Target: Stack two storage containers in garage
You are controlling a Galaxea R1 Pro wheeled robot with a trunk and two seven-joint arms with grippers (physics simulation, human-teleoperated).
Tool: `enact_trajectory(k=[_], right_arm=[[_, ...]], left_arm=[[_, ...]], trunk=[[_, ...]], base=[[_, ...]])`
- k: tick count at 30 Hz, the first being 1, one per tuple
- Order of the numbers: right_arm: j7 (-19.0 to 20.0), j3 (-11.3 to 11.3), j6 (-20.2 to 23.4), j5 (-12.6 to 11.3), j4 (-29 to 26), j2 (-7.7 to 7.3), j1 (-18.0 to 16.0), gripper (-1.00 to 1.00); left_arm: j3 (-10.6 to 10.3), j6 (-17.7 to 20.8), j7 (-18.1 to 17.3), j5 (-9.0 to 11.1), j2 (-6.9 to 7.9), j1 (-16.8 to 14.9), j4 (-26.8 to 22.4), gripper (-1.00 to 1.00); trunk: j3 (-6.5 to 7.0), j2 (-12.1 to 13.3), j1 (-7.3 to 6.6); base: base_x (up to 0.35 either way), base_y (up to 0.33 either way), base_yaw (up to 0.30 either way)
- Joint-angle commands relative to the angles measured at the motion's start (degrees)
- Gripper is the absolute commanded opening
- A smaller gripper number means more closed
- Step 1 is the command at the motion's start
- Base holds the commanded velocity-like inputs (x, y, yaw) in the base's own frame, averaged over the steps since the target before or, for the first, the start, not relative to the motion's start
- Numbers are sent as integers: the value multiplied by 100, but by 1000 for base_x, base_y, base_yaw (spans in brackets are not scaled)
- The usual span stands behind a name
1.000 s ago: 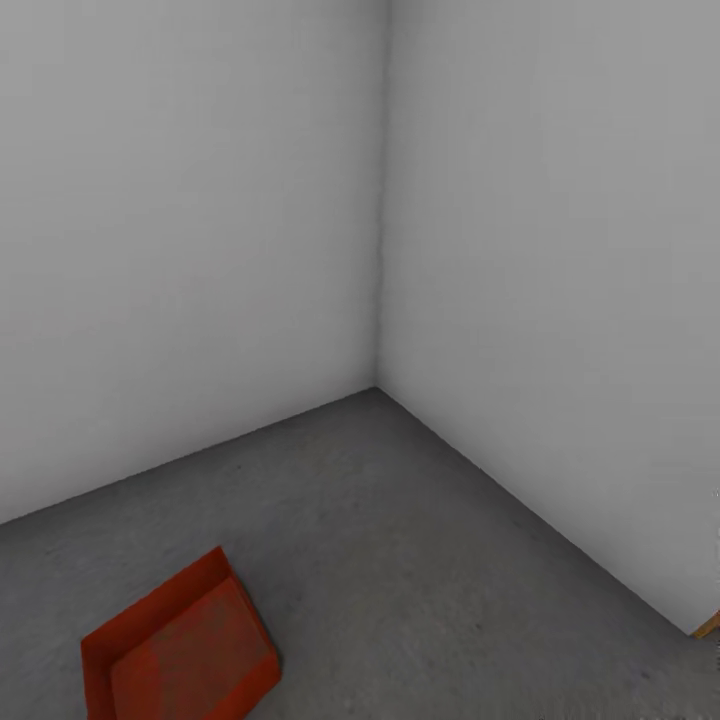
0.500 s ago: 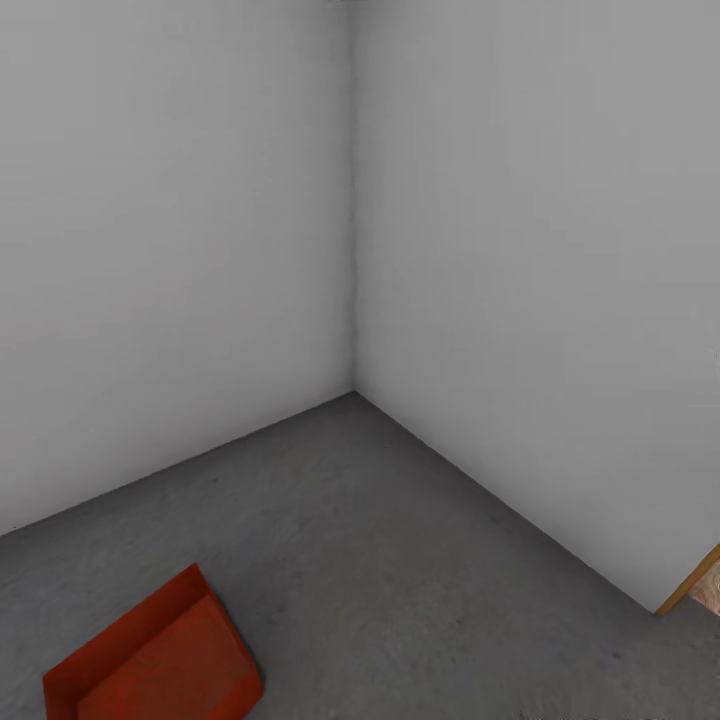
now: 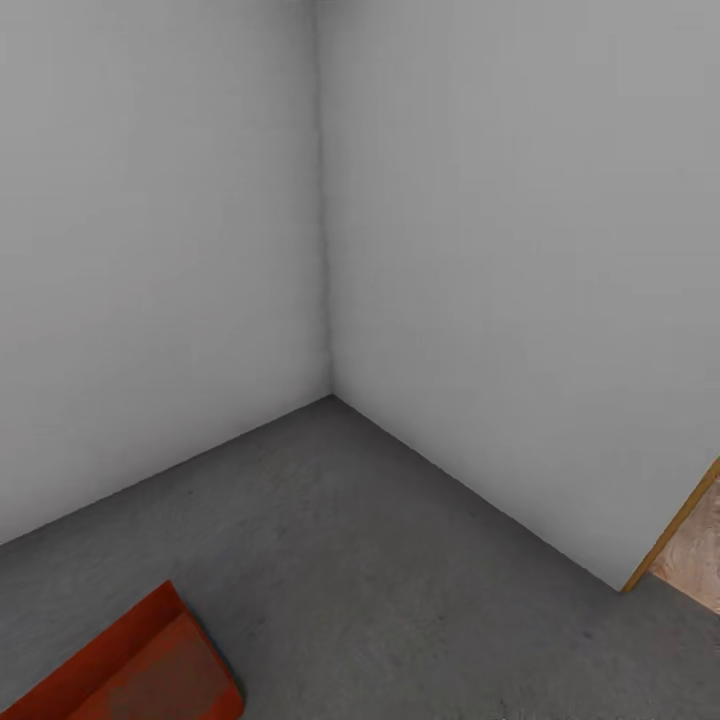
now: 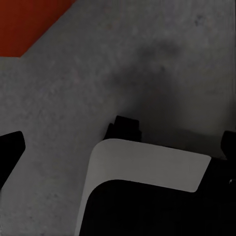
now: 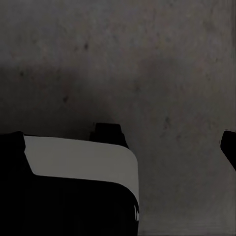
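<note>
One red bin [image 3: 130,670] sits on the gray floor [image 3: 380,560] near a corner w/ white walls [image 3: 500,250]. Wood floor [image 3: 695,550] shows at the right. Both claws are released.

An orange-red storage container [image 3: 130,670] lies open-topped on the dark grey concrete floor [image 3: 380,560].

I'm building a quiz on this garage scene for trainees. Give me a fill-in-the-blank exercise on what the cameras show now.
1. The storage container in the head view is coloured ____.
2. It rests on the dark grey ____.
3. The two white-grey walls meet in a ____.
4. By the wooden door frame at the right edge, the flooring beyond is light ____.

Missing words: orange-red; floor; corner; wood
</note>
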Motion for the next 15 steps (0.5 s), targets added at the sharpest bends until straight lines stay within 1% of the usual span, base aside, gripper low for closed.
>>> enact_trajectory(k=[1, 15], right_arm=[[-3, 47, -29, -54, 18, 6, -7, 100], [47, 47, -26, -54, 18, 3, -7, 100]], left_arm=[[-2, 15, 9, 34, 1, -3, 0, 100], [-2, 15, 9, 42, 1, -4, 0, 100]], trunk=[[-1, -3, 0], [42, -3, 0]], base=[[0, 0, -262], [0, 0, -269]])
